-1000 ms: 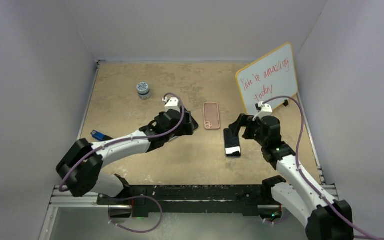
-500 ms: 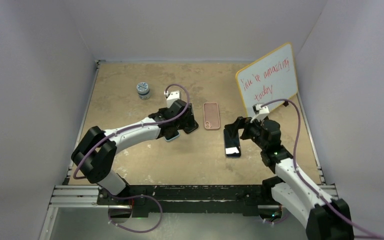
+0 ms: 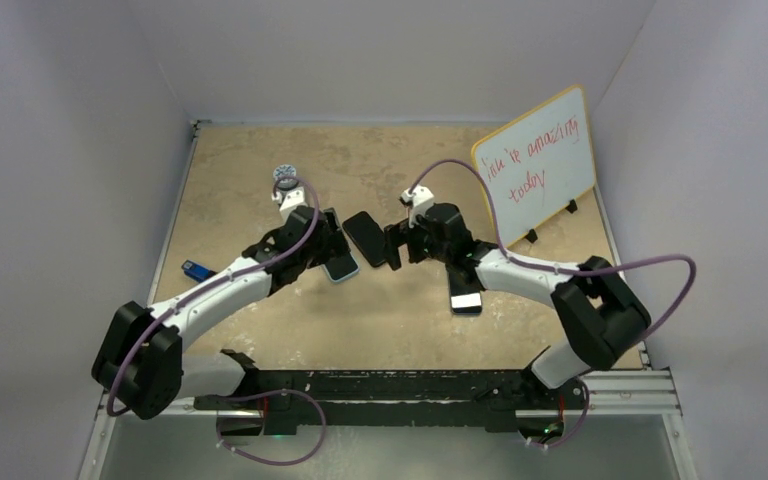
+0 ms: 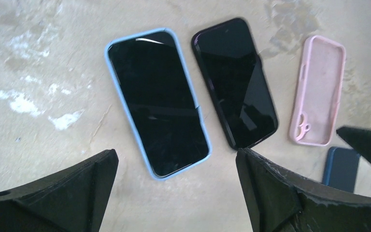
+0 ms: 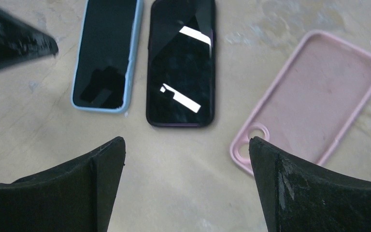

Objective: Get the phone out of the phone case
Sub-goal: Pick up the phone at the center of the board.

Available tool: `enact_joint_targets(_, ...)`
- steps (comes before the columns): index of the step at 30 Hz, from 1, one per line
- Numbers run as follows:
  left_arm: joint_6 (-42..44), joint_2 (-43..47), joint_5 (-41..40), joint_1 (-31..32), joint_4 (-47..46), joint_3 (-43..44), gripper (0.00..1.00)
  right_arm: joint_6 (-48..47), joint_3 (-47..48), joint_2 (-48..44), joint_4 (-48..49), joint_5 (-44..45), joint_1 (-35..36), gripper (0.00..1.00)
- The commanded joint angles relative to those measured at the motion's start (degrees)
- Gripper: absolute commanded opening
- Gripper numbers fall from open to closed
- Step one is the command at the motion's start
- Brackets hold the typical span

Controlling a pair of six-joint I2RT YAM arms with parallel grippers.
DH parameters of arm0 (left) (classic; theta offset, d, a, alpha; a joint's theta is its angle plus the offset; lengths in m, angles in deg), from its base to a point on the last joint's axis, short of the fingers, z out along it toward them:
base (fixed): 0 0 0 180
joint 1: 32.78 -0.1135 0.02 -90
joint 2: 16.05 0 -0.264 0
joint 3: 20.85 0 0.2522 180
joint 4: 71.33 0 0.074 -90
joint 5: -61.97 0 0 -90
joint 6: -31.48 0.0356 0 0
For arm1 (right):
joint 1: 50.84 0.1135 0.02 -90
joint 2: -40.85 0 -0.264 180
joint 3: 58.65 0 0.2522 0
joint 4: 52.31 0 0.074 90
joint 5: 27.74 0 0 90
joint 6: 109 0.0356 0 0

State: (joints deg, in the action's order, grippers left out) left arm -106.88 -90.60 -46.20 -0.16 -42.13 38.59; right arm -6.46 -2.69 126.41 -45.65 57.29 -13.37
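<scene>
A phone in a light blue case (image 4: pixel 157 101) lies screen up on the table, also seen in the top view (image 3: pixel 341 268) and the right wrist view (image 5: pixel 106 53). Beside it lies a black phone in a dark case (image 4: pixel 234 82) (image 3: pixel 365 237) (image 5: pixel 181 63). An empty pink case (image 4: pixel 318 89) (image 5: pixel 314 96) lies to its right, hidden under the right arm from above. My left gripper (image 4: pixel 176 159) (image 3: pixel 336 247) hovers open over the blue-cased phone. My right gripper (image 5: pixel 187 145) (image 3: pixel 393 248) hangs open facing it, between the black phone and the pink case. Neither holds anything.
Another dark phone (image 3: pixel 466 298) lies under the right forearm. A whiteboard (image 3: pixel 537 160) with red writing leans at the back right. A small jar (image 3: pixel 283 173) stands behind the left wrist. A small blue object (image 3: pixel 195 269) lies at the left.
The right arm swung left from the lone dark phone to the middle, covering the pink case. The left gripper drew back left off the black phone and widened slightly.
</scene>
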Motion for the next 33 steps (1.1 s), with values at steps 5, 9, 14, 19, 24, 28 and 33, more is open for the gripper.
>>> enact_joint_targets(5,-1.44,14.35,-2.35,-0.49,-9.66,-13.63,0.98,-5.34,11.03,11.91,-0.83,6.51,5.36,0.99)
enact_joint_targets(9,-1.11,21.38,-5.89,-0.47,-12.04,-18.76,0.98,-6.19,16.78,16.14,-6.39,9.69,7.00,0.99)
enact_joint_targets(14,-0.17,24.77,-6.58,-0.48,-13.48,-20.63,0.98,-6.21,22.02,20.02,-11.50,12.16,7.34,0.99)
enact_joint_targets(19,1.12,24.54,-4.47,-0.46,-14.55,-21.30,0.98,-6.10,26.60,23.79,-15.75,12.69,7.65,0.99)
enact_joint_targets(24,1.89,24.91,-3.74,-0.49,-14.56,-21.56,0.97,-5.34,29.97,26.37,-19.45,12.83,7.74,0.99)
enact_joint_targets(28,2.38,25.65,-2.91,-0.50,-17.85,-22.51,0.97,-5.00,32.35,28.47,-22.16,11.55,7.81,0.99)
enact_joint_targets(33,2.90,25.33,-2.55,-0.46,-18.15,-22.58,0.96,-3.97,34.62,30.68,-25.49,12.53,7.88,0.98)
